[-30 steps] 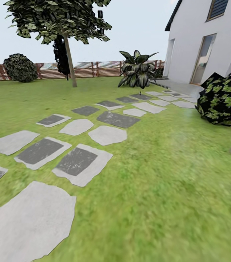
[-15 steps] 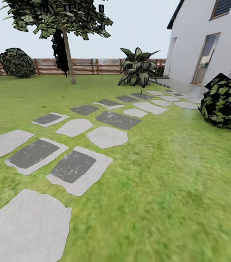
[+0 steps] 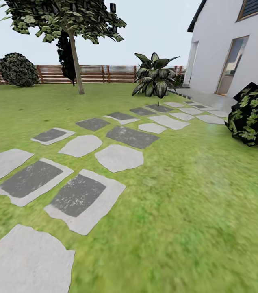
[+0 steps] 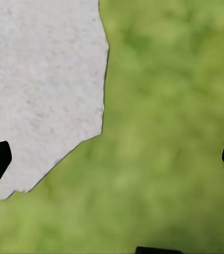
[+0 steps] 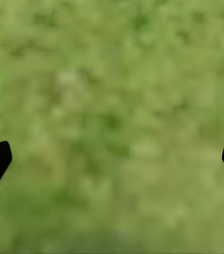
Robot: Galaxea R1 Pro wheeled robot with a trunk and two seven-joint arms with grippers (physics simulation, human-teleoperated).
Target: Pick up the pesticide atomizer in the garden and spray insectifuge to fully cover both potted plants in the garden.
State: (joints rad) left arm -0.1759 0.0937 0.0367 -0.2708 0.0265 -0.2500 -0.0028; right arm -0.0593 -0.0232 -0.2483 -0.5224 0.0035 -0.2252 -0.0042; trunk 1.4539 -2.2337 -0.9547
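I am on the garden lawn (image 3: 194,195), by a path of grey stepping stones (image 3: 118,157) that runs toward the white house's patio. Far along the path a tiny dark upright thing stands on a stone; it looks like the pesticide atomizer (image 3: 158,104), too small to make out further. The potted plants are out of view. My left gripper (image 4: 112,159) is open over the edge of a pale stone (image 4: 43,90) and grass. My right gripper (image 5: 112,159) is open over bare grass, holding nothing.
A big striped broad-leaved plant (image 3: 155,80) grows just past the path's far end. A white house (image 3: 230,49) and a dark leafy bush (image 3: 254,118) stand on the right. A tree (image 3: 75,57) and a round shrub (image 3: 18,70) are near the fence.
The whole head view has shifted: the camera has moved forward, so the near stones slid down and left and the right bush moved toward the edge. Both grippers stay out of it.
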